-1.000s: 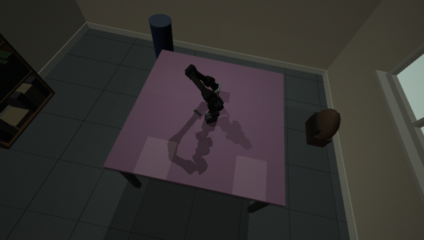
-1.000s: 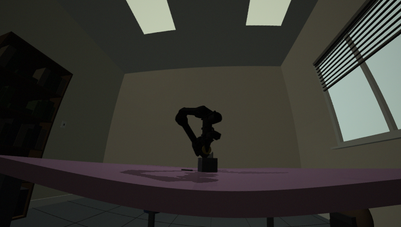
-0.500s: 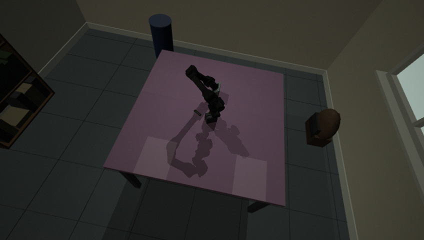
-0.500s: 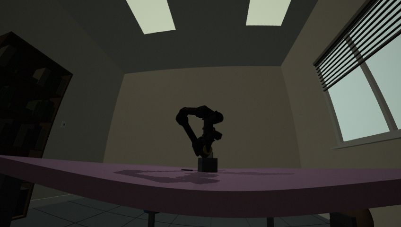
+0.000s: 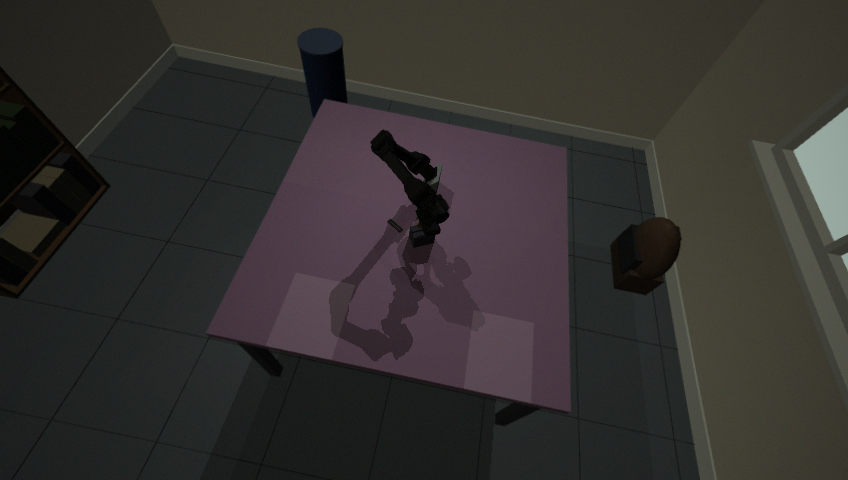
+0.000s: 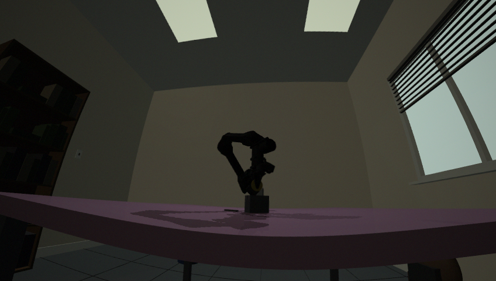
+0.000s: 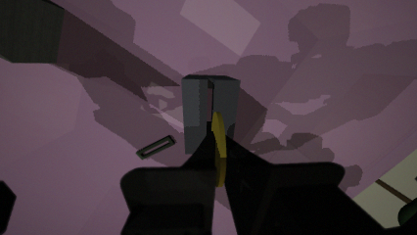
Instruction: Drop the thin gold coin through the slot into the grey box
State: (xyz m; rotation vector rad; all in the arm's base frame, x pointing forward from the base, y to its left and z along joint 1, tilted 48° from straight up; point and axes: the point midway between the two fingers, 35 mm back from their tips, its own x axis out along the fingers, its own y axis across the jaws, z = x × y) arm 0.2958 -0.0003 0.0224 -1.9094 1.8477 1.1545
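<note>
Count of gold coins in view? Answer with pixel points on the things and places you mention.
1: the gold coin (image 6: 257,185) (image 7: 221,147), edge-on between the gripper's (image 6: 257,188) (image 7: 220,178) fingers, above the grey box (image 5: 421,236) (image 6: 257,204) (image 7: 195,117). The box's inside is mostly hidden.

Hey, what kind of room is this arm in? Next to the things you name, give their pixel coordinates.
Possibly a study or office: there's a bookcase (image 5: 89,167) (image 6: 52,66), a window with blinds (image 6: 448,52), and bright ceiling panels (image 6: 191,20).
</note>
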